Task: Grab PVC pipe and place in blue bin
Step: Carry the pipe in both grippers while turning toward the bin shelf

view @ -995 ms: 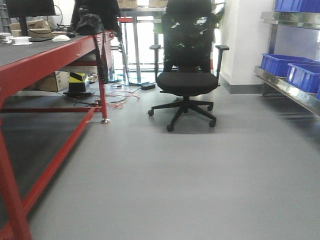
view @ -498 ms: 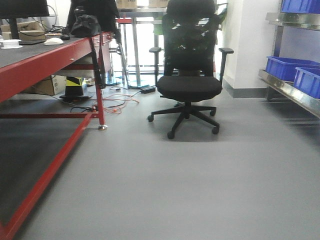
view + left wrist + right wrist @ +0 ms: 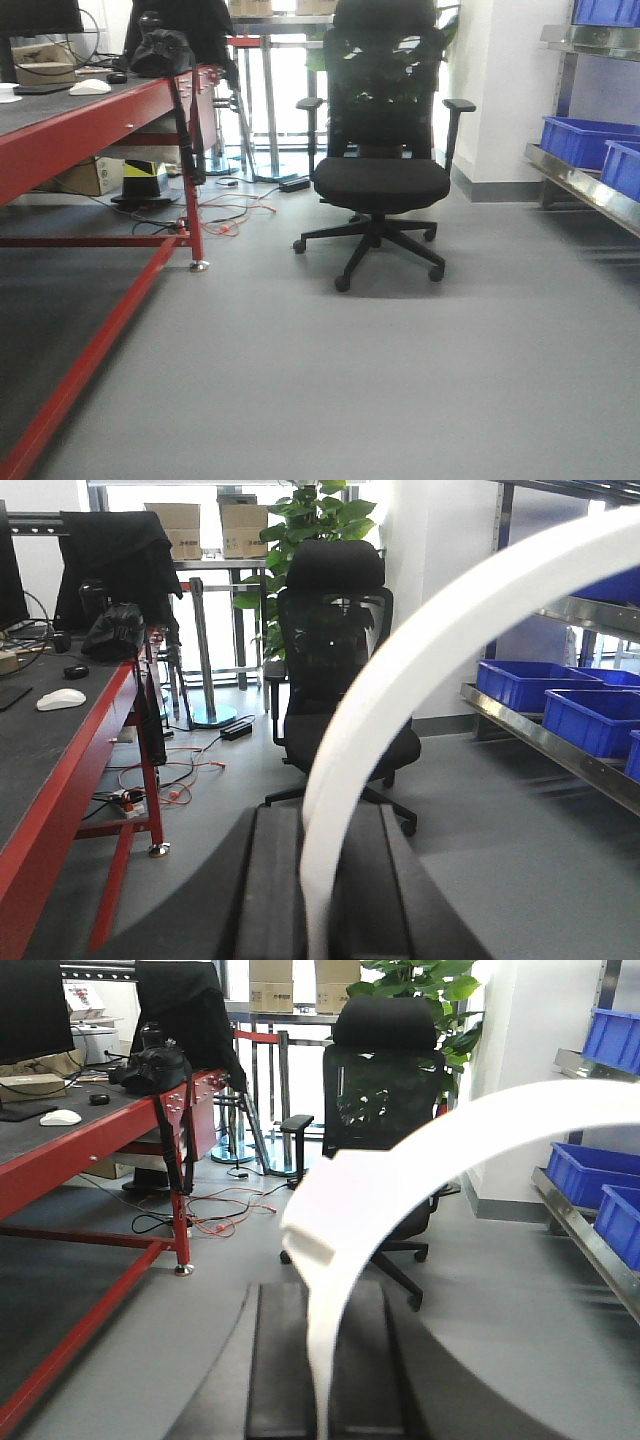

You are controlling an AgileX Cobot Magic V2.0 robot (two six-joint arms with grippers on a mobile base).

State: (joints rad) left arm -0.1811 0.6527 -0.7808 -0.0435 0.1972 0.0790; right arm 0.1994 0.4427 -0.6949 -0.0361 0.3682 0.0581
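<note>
Now, left gripper [image 3: 318, 820]: closed on a PVC pipe [image 3: 420, 650], fingers level, pointing at the far office chair [image 3: 335, 650].
Right gripper [image 3: 320, 1295]: likewise clamped on a PVC pipe [image 3: 450, 1130], its squared part just above the fingers.
Pipe count: one per wrist view; whether it is the same piece, cannot tell.
Blue bins [image 3: 580, 140]: at least five, on the right shelves, well apart from both grippers.
Office chair: one.
Red table [image 3: 100, 130]: one, left.

You get bright daylight from the window [image 3: 290, 85] behind the office chair [image 3: 380, 175], blown out to white and leaving the chair dark. A soft shadow pools on the floor [image 3: 350, 400] beneath it. In both wrist views the PVC pipe [image 3: 440, 625] sits close, overexposed and out of focus.
</note>
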